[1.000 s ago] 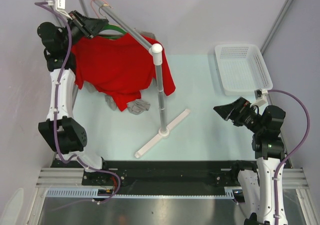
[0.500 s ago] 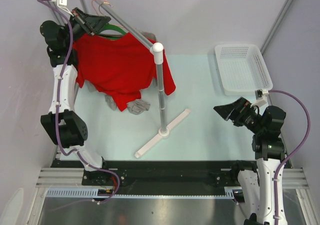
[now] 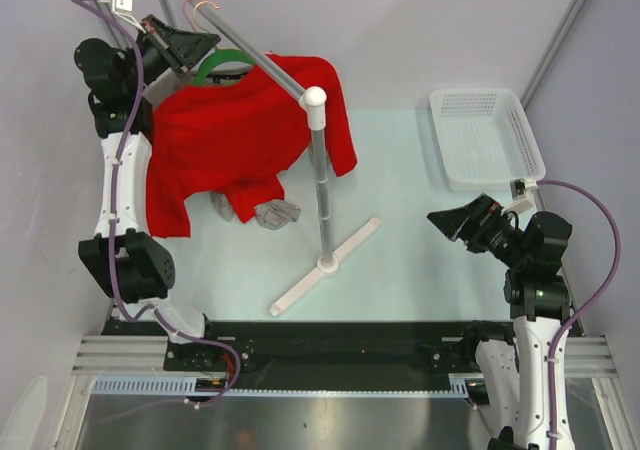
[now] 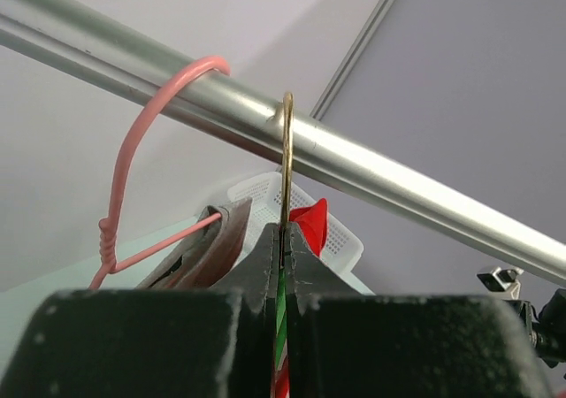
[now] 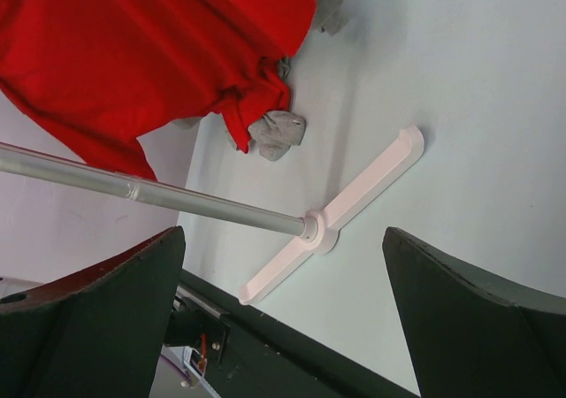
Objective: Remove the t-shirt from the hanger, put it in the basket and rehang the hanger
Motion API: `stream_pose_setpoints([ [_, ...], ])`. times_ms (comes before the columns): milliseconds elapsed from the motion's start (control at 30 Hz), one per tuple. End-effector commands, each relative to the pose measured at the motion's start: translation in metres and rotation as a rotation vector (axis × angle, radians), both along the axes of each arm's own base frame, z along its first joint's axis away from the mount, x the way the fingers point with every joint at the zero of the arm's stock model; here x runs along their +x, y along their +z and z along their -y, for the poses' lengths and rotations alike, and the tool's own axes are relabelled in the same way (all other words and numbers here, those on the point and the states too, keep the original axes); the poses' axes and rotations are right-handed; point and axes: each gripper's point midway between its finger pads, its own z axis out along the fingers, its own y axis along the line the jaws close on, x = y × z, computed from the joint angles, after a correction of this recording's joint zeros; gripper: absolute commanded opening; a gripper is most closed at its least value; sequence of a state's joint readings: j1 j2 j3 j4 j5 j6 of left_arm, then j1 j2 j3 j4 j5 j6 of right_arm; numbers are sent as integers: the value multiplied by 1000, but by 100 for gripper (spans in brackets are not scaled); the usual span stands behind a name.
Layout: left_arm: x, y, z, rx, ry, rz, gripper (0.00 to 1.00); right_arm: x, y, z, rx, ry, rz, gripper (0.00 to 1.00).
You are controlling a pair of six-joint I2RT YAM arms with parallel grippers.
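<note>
A red t-shirt [image 3: 235,135] hangs from a green hanger [image 3: 222,62] on the metal rail [image 3: 255,62] of a clothes rack; part of the shirt hangs behind the rail near the white top cap [image 3: 314,98]. My left gripper [image 3: 198,45] is high at the back left, shut on the hanger's neck just below its brass hook [image 4: 287,164], which is over the rail [image 4: 354,164]. My right gripper [image 3: 447,222] is open and empty, low at the right, well away from the shirt. The shirt [image 5: 150,53] also shows in the right wrist view.
A pink wire hanger [image 4: 141,159] hangs on the rail beside the green one. Grey cloth [image 3: 275,212] hangs from the pink hanger behind the shirt. The rack's pole [image 3: 321,195] stands on a white cross base [image 3: 325,265]. A white basket [image 3: 487,138] sits at the back right.
The shirt has shifted: its right side has swung up behind the rail and its left part now hangs lower. The green hanger shows more. The left gripper lifted slightly. The right arm is still.
</note>
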State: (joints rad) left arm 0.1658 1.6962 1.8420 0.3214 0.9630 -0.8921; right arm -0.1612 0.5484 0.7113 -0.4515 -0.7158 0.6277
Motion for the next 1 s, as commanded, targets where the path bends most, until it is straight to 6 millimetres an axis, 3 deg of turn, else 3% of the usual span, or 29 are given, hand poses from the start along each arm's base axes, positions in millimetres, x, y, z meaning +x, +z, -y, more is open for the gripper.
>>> stream_pose_setpoints([
  [0, -42, 56, 3, 39, 77, 151, 0, -2, 22, -2, -3, 10, 67, 100],
  [267, -56, 76, -2, 48, 146, 182, 0, -2, 23, -1, -3, 8, 71, 100],
  [400, -58, 70, -8, 58, 207, 153, 0, -1, 21, -1, -4, 4, 66, 100],
  [467, -69, 69, -10, 79, 242, 153, 0, -1, 20, 0, -8, 0, 65, 100],
  [533, -72, 54, -13, 85, 275, 111, 0, -1, 19, 0, -9, -1, 62, 100],
  [567, -87, 59, -13, 94, 293, 135, 0, -1, 19, 0, -8, 0, 60, 99],
  [633, -89, 38, -17, 95, 322, 78, 0, 0, 17, 0, -10, -2, 56, 100],
  [667, -107, 43, -15, 87, 330, 97, 0, 0, 16, 0, -10, -2, 54, 100],
  [700, -103, 19, -16, 77, 328, 42, 0, 1, 16, 1, -12, -2, 55, 100],
  [767, -128, 23, -9, 40, 309, 86, 0, 0, 17, 0, -26, 6, 67, 100],
  [800, -127, 1, -7, 34, 293, 47, 0, 1, 15, 2, -55, 3, 74, 100],
  [867, -133, -12, -5, 30, 285, 21, 1, 1, 19, 3, -91, -3, 93, 100],
  [967, -140, -48, 4, 28, 245, -46, 0, 3, 20, 2, -122, 12, 102, 100],
])
